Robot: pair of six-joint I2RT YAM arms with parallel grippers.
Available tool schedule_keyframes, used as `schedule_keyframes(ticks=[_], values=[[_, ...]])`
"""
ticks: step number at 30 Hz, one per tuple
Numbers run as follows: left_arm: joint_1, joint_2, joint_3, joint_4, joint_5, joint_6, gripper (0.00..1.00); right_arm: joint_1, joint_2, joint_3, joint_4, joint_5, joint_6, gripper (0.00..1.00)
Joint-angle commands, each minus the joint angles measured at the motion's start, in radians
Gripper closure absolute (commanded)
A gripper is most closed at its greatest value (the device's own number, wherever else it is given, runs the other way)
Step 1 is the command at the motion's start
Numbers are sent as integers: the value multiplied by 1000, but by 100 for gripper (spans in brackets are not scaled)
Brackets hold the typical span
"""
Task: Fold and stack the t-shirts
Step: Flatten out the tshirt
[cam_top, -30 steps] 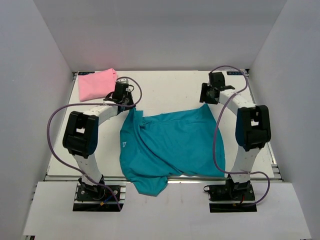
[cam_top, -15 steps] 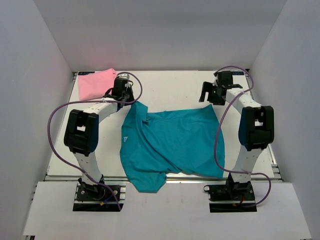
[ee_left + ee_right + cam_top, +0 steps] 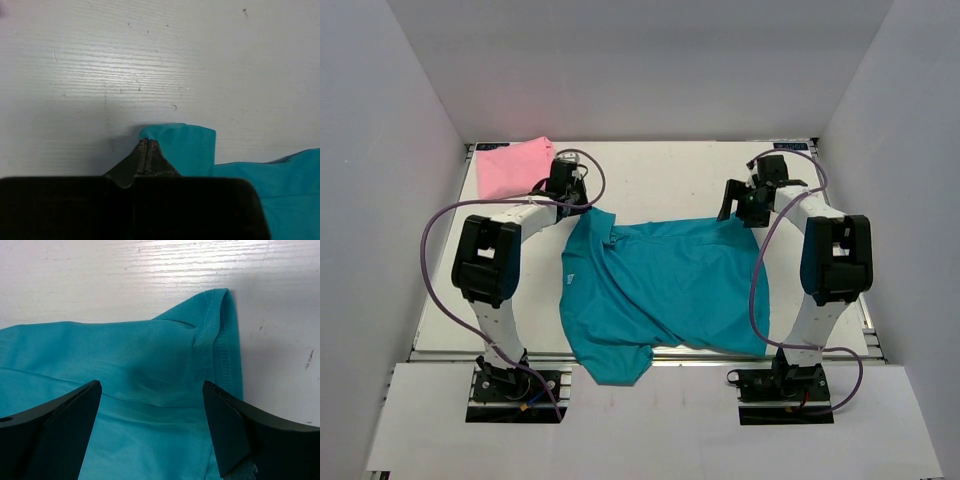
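A teal t-shirt (image 3: 660, 290) lies spread and wrinkled on the white table (image 3: 660, 175), its near hem hanging over the front edge. A folded pink t-shirt (image 3: 510, 166) sits at the far left corner. My left gripper (image 3: 586, 207) is shut on the teal shirt's far left corner; in the left wrist view the closed gripper (image 3: 145, 144) pinches the teal fabric (image 3: 187, 147) low over the table. My right gripper (image 3: 738, 210) is open above the shirt's far right corner; in the right wrist view the gripper (image 3: 150, 407) hangs over the hemmed corner (image 3: 220, 320), its jaws wide apart.
Grey walls enclose the table on three sides. Purple cables (image 3: 430, 250) loop beside both arms. Bare white table shows between the two grippers and beyond the teal shirt.
The shirt's far right corner, drawn to a peak before, now lies flat. My right gripper has moved back down over it. My left gripper has pulled its corner slightly farther away.
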Motion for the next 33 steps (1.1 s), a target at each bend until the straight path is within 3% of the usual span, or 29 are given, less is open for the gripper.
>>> schedule_keyframes(ticks=[1,8,14,23,27,33], values=[[5,29,33,-28,-14,8,100,-5,28,13,18,6,-18,13],[5,39,24,-14,4,8,100,-4,51,-8,18,87,-22,14],[5,39,15,-14,4,8,100,-4,54,-31,33,14,-33,23],[5,39,15,-14,4,8,100,-5,20,-73,53,-106,-44,26],[5,39,15,-14,4,-1,100,-2,-7,-76,59,-158,-41,31],[5,39,15,-14,4,-1,100,-5,-55,-97,38,-160,-47,31]])
